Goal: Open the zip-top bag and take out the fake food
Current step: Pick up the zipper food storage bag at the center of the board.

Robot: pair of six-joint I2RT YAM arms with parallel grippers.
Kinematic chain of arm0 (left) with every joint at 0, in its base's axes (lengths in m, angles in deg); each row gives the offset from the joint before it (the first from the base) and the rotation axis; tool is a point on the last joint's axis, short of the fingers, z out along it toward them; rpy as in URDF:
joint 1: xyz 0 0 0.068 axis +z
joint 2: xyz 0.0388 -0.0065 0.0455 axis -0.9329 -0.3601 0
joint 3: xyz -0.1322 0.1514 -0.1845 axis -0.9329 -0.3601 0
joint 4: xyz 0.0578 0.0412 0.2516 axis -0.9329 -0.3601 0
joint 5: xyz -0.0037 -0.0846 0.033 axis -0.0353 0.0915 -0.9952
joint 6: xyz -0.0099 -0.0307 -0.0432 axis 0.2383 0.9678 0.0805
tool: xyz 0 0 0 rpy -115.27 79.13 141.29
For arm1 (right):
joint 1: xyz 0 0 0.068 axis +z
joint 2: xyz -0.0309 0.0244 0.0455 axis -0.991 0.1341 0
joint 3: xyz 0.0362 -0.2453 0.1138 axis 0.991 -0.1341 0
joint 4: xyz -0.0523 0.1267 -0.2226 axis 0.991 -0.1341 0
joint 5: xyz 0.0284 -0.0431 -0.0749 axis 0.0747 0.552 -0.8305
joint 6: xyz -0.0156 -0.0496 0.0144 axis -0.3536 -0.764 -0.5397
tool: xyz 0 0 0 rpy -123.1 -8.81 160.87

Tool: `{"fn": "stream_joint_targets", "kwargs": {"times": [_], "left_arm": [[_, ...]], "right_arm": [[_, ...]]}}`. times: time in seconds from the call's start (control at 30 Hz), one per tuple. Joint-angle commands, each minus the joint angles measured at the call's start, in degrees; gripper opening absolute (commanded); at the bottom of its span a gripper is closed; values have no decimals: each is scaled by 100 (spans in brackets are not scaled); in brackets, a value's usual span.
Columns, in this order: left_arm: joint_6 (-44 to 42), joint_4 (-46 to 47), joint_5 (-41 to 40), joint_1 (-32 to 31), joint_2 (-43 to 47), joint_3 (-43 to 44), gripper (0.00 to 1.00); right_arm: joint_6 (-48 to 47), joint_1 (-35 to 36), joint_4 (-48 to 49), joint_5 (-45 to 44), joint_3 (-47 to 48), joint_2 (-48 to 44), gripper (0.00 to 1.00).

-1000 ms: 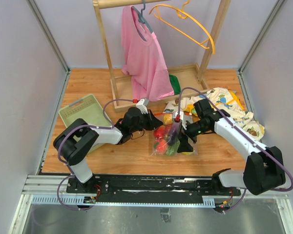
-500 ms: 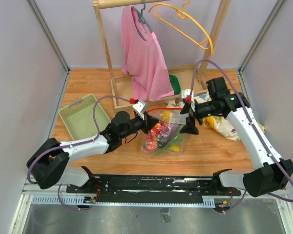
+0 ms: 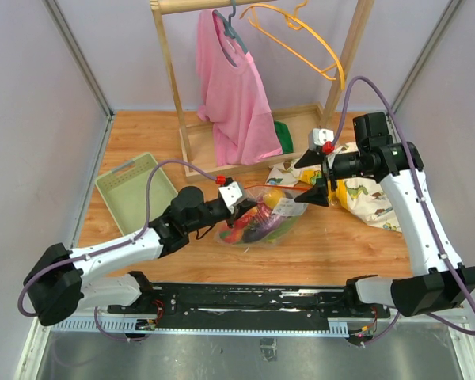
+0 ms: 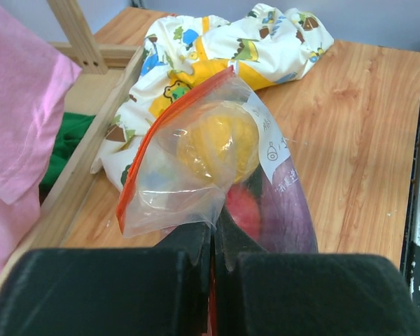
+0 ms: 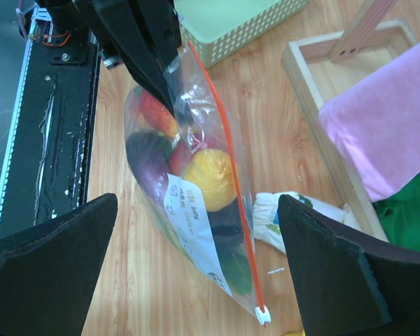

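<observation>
My left hand anchors; my right hand lines up.
The left hand is clamped on the 9 o'clock end of the zip-top bag, fake food inside, at the middle of the counter. The right hand gapes empty at 3 o'clock; I'd pinch the white slider and draw it toward 9, plastic taut.

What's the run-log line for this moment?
left hand: shut on zip-top bag | right hand: open, holding nothing | fake food: inside bag

In zip-top bag, fake food — tray left, cloth right and behind.
</observation>
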Motion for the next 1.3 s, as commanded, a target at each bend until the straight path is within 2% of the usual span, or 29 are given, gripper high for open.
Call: {"fn": "stream_joint_targets", "kwargs": {"times": [0.0, 0.1, 0.17, 0.27, 0.4, 0.53, 0.77, 0.97, 1.13, 1.27], "left_arm": [[-479, 18, 173, -93, 290, 6, 0], [-492, 2, 176, -93, 416, -97, 0], [-493, -23, 185, -100, 488, -152, 0], [-510, -55, 177, -102, 573, -225, 0], [-487, -103, 174, -102, 644, -269, 0], [-479, -122, 151, -102, 706, -317, 0], [-454, -157, 113, -105, 804, -369, 0], [-421, -151, 48, -111, 834, -420, 0], [-389, -113, -74, -109, 846, -446, 0], [-172, -36, -254, -111, 920, -486, 2]], "right_arm": [[-57, -290, 144, 165, -437, 79, 99], [-233, -518, 282, 111, -856, 178, 99], [-676, -540, 220, 27, -1092, 245, 99], [-1370, -538, 105, -66, -1370, 357, 95], [-1661, -538, 119, -200, -1412, 585, 88], [-1715, -548, -5, -280, -1130, 1052, 74], [-2528, -547, -1223, -152, -433, 1950, 38], [-2971, -548, -1605, -93, -417, 2041, 27], [-2997, -540, -1605, -128, -433, 1982, 7], [-2841, -538, -1552, -297, -247, 1875, 1]]}}
